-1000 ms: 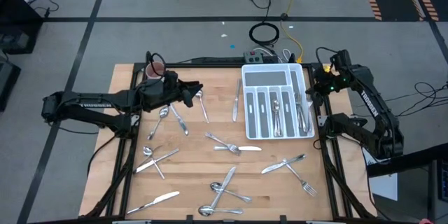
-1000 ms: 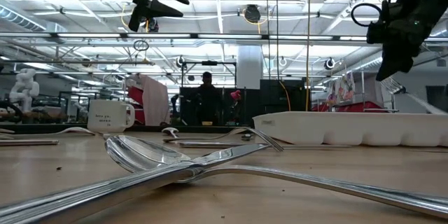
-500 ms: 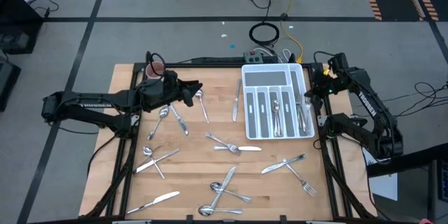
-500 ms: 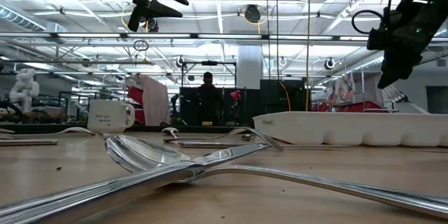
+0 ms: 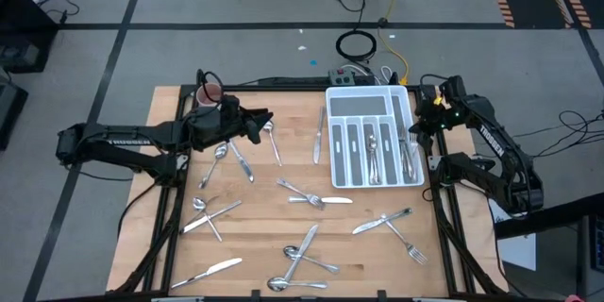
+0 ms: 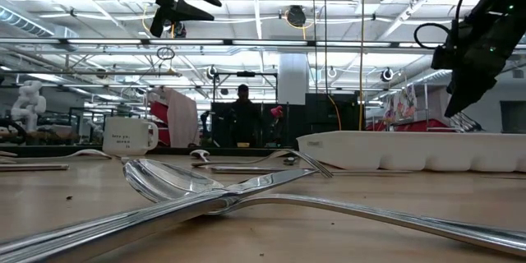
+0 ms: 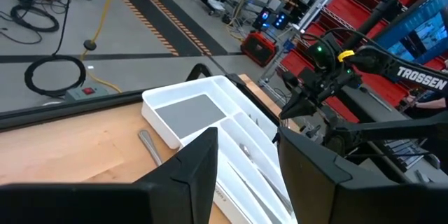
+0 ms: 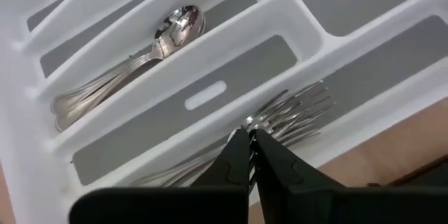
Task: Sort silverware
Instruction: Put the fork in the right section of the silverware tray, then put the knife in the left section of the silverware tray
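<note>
Several loose forks, spoons and knives (image 5: pixel 307 193) lie scattered flat on the wooden table. More lie in the white tray (image 5: pixel 368 104): spoons (image 8: pixel 140 56) in a middle slot, forks (image 8: pixel 294 112) in the right slot. My right gripper (image 5: pixel 415 130) (image 8: pixel 250 147) is shut and hovers just above those forks, over the tray's rim (image 6: pixel 458 108). My left gripper (image 5: pixel 267 119) (image 7: pixel 245 161) is open and empty. It hangs high above the table's far left part (image 6: pixel 201 0), near the mug (image 5: pixel 208 94).
A white-and-pink mug (image 6: pixel 130 137) stands at the far left corner. A power strip and cables (image 5: pixel 351 75) lie beyond the table's far edge. Crossed spoons and a knife lie close to the near edge. A person (image 6: pixel 243 115) stands far off in the room.
My right gripper has come down a little over the tray's right slot. My left arm has kept still.
</note>
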Controlling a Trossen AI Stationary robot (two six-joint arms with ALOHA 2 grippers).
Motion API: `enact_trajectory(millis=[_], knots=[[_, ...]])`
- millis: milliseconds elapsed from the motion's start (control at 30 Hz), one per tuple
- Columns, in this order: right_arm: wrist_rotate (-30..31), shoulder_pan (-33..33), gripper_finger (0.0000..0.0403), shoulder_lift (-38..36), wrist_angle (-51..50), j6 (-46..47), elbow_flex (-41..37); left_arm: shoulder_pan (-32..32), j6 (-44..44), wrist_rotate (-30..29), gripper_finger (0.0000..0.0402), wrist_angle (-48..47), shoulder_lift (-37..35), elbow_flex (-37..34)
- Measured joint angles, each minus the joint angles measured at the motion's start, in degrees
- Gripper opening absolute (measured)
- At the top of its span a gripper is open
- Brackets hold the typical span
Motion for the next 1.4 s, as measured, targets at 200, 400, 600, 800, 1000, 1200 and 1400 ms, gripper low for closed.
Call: enact_trajectory(millis=[200,400,600,800,1000,1200,1400], knots=[[0.09,0.00,0.0000,0.00,-0.02,0.12,0.00,0.02,0.01,0.00,0.0153,-0.02,0.00,0.00],[1.14,0.00,0.0008,0.00,-0.02,0.72,0.00,0.02,0.00,0.00,0.0153,-0.02,0.00,0.00],[1.52,0.00,0.0048,0.02,-0.81,0.69,-0.13,0.02,-0.02,0.00,0.0153,-0.04,0.00,0.00],[1.60,0.00,0.0083,0.02,-0.39,0.71,-0.13,0.02,-0.06,0.00,0.0153,-0.04,0.00,0.00],[6.91,0.02,0.0089,-0.46,0.00,2.30,-0.06,0.02,-0.09,0.00,0.0153,-0.04,0.01,0.00],[5.64,0.39,0.0090,-1.06,0.12,5.32,1.19,-0.02,-0.29,0.00,0.0153,-0.03,0.02,0.00],[4.87,2.39,0.0095,-1.44,-2.77,11.24,7.10,-0.09,-0.32,0.37,0.0153,-0.07,0.02,0.00]])
